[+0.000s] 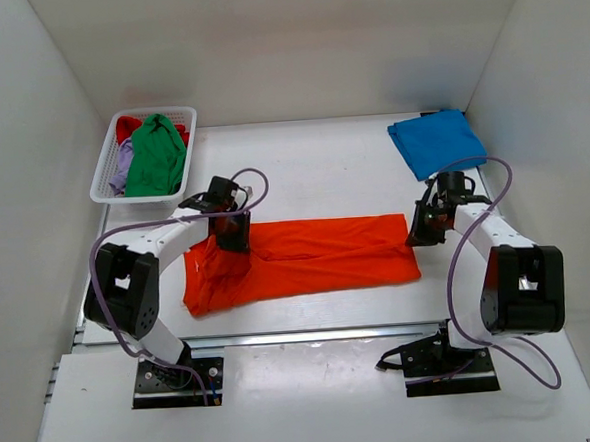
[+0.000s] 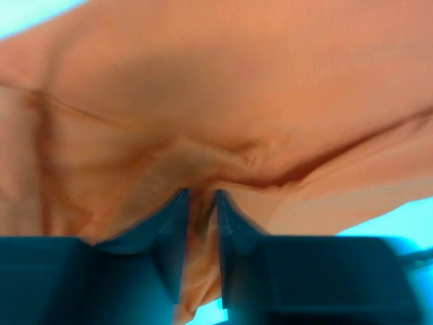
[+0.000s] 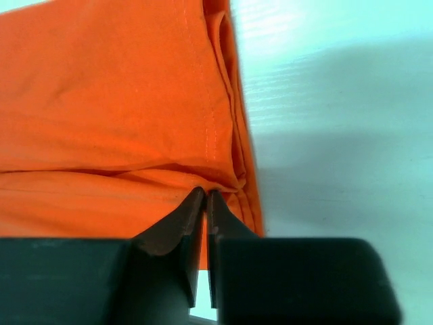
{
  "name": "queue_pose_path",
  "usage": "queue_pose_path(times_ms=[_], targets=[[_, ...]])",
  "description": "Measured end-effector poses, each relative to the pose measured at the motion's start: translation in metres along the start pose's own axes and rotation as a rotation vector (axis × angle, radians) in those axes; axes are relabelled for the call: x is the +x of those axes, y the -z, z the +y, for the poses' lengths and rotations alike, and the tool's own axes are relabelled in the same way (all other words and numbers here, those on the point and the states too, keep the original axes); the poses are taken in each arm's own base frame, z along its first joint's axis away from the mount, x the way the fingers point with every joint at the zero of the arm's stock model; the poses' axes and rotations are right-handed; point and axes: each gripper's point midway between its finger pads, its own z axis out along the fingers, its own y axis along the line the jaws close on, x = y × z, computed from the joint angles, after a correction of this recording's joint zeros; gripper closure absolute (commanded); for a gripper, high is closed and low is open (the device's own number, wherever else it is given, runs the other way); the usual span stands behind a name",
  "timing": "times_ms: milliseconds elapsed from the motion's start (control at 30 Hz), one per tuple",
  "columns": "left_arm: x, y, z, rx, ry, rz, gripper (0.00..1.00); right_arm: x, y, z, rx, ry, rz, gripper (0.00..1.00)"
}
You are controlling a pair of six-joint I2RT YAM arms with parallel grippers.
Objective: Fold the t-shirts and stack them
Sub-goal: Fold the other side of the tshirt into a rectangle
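While the right gripper pinches the edge of the orange t-shirt and cloth sits, perhaps loosely, between the barely parted jaws of the left gripper, keep both ends level and taut.

The orange t-shirt fills the left of the view, lying flat on the white table. Its stitched hem runs from top to bottom, with layers doubled over along that edge. The right gripper has its dark fingers pressed almost together – a thin strip of orange cloth shows between them – right at the hem. Bare table lies beside it, part of it in shadow.
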Motion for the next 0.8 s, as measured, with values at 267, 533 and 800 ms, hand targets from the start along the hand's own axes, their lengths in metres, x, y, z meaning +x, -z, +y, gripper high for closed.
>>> queue_pose_path(times_ms=[267, 533, 800], targets=[[-0.045, 0.025, 0.008, -0.016, 0.034, -0.137, 0.52, -0.025, 0.019, 0.007, 0.036, 0.079, -0.097, 0.57], [-0.001, 0.042, -0.02, 0.054, 0.041, -0.163, 0.64, -0.043, 0.013, 0.036, -0.054, 0.172, -0.153, 0.81], [0.061, 0.011, -0.016, 0.045, 0.11, -0.022, 0.64, -0.042, -0.025, 0.059, -0.123, 0.238, -0.088, 0.87]])
